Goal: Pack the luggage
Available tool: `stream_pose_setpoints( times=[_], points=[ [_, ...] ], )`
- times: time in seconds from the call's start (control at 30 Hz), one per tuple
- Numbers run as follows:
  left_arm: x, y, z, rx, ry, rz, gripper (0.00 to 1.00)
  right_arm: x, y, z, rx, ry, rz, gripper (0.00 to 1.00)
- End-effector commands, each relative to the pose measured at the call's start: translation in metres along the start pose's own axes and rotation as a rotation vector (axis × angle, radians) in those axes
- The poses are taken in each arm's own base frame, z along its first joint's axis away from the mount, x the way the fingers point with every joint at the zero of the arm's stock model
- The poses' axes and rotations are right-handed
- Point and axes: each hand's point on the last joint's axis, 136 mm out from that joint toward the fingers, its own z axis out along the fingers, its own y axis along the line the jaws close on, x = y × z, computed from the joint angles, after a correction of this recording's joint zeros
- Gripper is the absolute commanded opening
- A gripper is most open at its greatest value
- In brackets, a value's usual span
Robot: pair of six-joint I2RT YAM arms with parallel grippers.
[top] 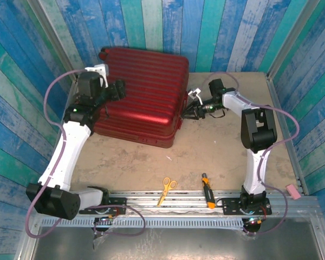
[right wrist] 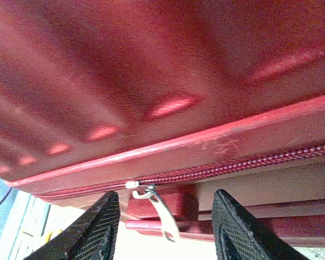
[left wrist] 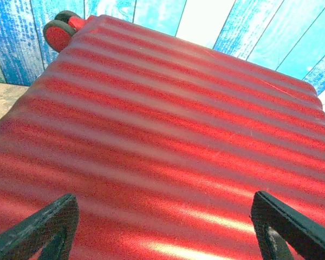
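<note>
On the table (top: 216, 154), my left end effector (left wrist: 163, 197) and right end effector (right wrist: 165, 196) both hang open; the suitcase (top: 146, 92) looks hard, heavy and slippery, so I'd pinch its little zipper tab (right wrist: 158, 214).

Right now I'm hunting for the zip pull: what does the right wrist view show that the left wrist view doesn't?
Right wrist view: the zip line along the edge of the luggage, with its metal pull hanging between the spread fingers of the right hand. Left wrist view: the ribbed top shell, a black-red wheel at its far corner, the blue plank wall, and the left hand open over the shell. Both: the dark-red luggage shell, seen close up.
</note>
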Motion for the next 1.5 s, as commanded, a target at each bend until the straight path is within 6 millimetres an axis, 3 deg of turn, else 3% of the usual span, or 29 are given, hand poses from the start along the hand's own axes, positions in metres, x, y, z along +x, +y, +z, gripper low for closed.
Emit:
stream_pose_setpoints(
  times=[0.0, 0.43, 0.7, 1.13, 1.47],
  points=[
    [-0.005, -0.008, 0.011, 0.024, -0.003, 0.032, 0.85, -0.002, 0.003, 0.001, -0.029, -0.005, 0.040, 0.48],
    [-0.007, -0.012, 0.012, 0.028, -0.005, 0.046, 0.79, 0.005, 0.003, 0.013, -0.045, 0.021, 0.050, 0.42],
    [-0.007, -0.011, 0.007, 0.021, -0.009, 0.052, 0.75, 0.009, 0.003, 0.016, -0.042, 0.035, 0.068, 0.46],
    [-0.006, -0.013, 0.005, 0.026, -0.005, 0.057, 0.62, 0.014, 0.005, 0.015, -0.019, 0.058, 0.101, 0.20],
    [-0.002, -0.011, 0.009, 0.018, 0.011, 0.067, 0.54, 0.031, 0.002, 0.005, 0.105, 0.160, 0.104, 0.17]
  ],
)
